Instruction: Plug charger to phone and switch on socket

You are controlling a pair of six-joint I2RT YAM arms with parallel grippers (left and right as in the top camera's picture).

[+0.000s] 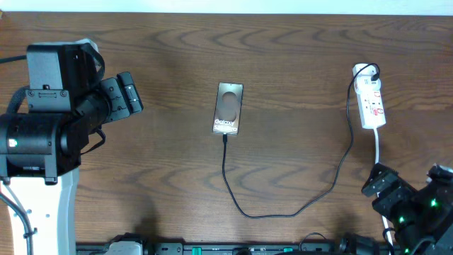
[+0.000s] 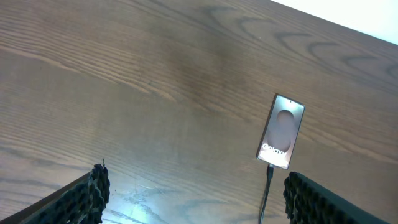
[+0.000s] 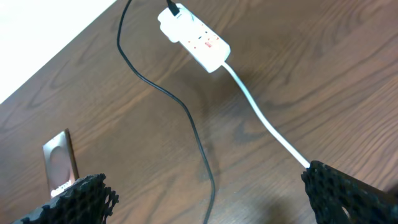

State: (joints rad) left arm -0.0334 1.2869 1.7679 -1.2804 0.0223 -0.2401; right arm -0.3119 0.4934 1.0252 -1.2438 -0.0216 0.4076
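Observation:
The phone lies flat mid-table, its "Galaxy" text toward the front; it also shows in the left wrist view and the right wrist view. The charger, a thin black cable, meets the phone's front edge, loops forward, then climbs right to the black plug in the socket. The white socket lies at the right rear. My left gripper hovers open well left of the phone, nothing between its fingers. My right gripper stands open at the front right, above the socket's white cord.
The socket's white cord runs forward past my right gripper. The left arm's bulky black body and white base fill the left side. Black hardware lines the table's front edge. A pale wall borders the far edge.

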